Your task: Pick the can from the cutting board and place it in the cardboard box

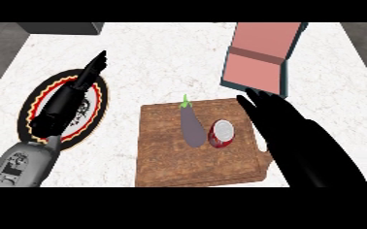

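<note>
The right hand (pixel 285 126), fingers straight and apart, is just beside the can (pixel 223 133) on the cutting board (pixel 172 162), ready to grab it for the cardboard box (pixel 252 73).

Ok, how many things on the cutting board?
2 on the cutting board: the eggplant at its middle, the can right of it. The right hand overlaps the right edge, possibly hiding more.

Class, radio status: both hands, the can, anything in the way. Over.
Left hand open over plate. Right hand open beside can, no grasp. Can on cutting board. Eggplant close at can's left; cardboard box beyond.
</note>
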Controlling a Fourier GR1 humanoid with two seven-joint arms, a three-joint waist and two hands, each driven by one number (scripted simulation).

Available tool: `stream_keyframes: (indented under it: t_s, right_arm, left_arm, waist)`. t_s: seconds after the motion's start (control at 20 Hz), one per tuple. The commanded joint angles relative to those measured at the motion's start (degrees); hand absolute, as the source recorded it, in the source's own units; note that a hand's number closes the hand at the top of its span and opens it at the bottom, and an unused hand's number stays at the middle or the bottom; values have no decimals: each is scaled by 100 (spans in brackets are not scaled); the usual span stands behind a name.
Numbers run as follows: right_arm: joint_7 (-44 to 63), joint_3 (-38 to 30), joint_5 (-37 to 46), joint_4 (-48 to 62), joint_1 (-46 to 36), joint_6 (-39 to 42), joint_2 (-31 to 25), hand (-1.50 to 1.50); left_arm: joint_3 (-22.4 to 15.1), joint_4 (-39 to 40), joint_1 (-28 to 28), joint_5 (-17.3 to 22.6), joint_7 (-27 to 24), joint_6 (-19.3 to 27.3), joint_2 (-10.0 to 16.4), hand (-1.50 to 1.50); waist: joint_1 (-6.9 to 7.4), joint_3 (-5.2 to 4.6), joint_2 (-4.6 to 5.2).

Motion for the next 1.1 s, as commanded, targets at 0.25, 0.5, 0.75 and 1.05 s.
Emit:
stream_keyframes:
  t_s: [0.25, 0.5, 0.75, 1.05]
  right_arm:
    - [1836, 990, 145, 1143, -737, 434, 1445, -150]
    - [1960, 625, -89, 1645, -1110, 612, 1779, -150]
    - [1773, 1088, 640, 2010, -900, 395, 1830, -150]
    - [1806, 1045, 895, 2139, -941, 619, 2173, -150]
  left_arm:
    - [9, -146, 63, -68, 142, 34, -132, 0]
    - [189, 20, 323, -43, -271, -77, -86, 0]
    - [386, 33, 180, 55, -143, -267, 77, 0]
    - [380, -5, 296, -70, -184, -214, -64, 0]
  waist:
    - [-59, 14, -20]
    - [-82, 15, -11]
    - [-120, 23, -11]
    - [-145, 24, -11]
